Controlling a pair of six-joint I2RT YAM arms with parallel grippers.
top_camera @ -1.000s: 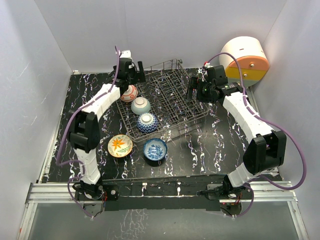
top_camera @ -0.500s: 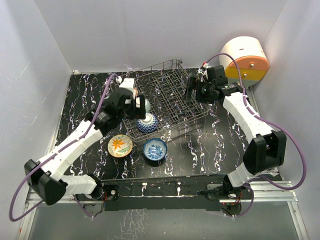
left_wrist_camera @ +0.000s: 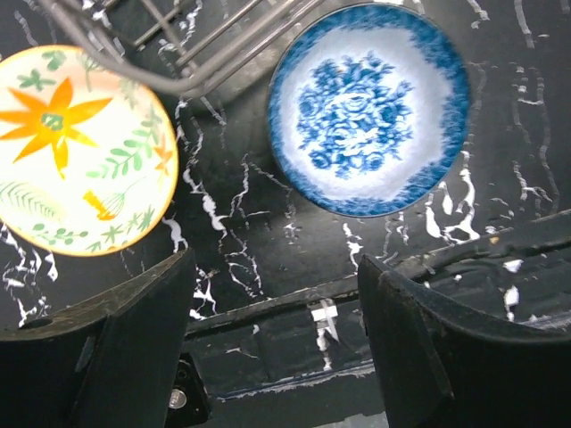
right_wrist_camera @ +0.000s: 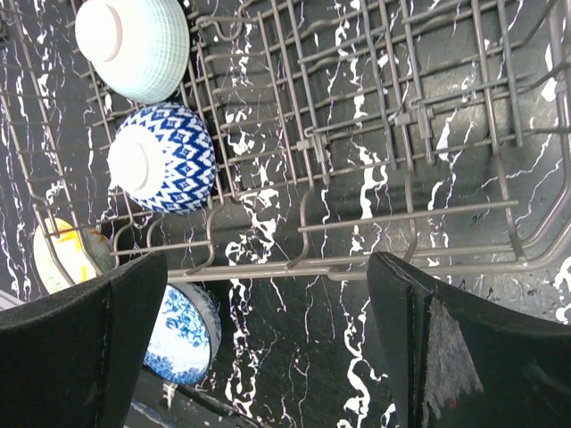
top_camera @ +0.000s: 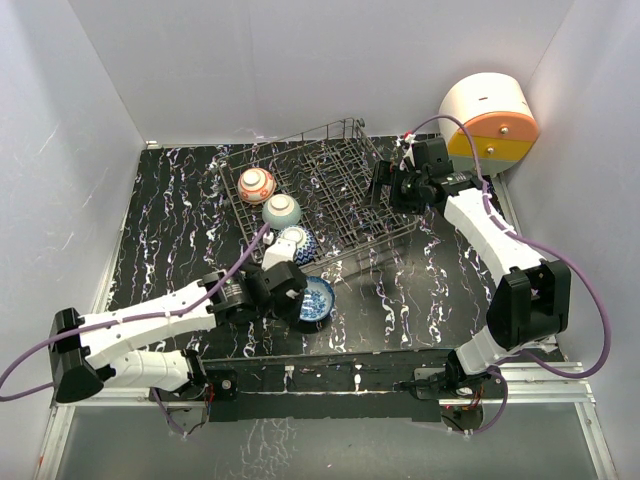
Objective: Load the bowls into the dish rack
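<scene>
Left gripper (left_wrist_camera: 272, 299), jaws apart and empty, has swung from the dish rack (top_camera: 340, 190) to over the blue-white bowl (left_wrist_camera: 370, 107) (yellow bowl (left_wrist_camera: 80, 147) also outstanding).

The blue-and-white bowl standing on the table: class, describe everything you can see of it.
The blue-and-white bowl is round and glossy, ceramic by its look: white inside, blue roses at the centre, a mottled blue band at the rim. It stands upright and empty on the black marbled table, just outside the dish rack, apart from the yellow floral bowl. Nothing grips it; the open left end effector hovers above.
</scene>
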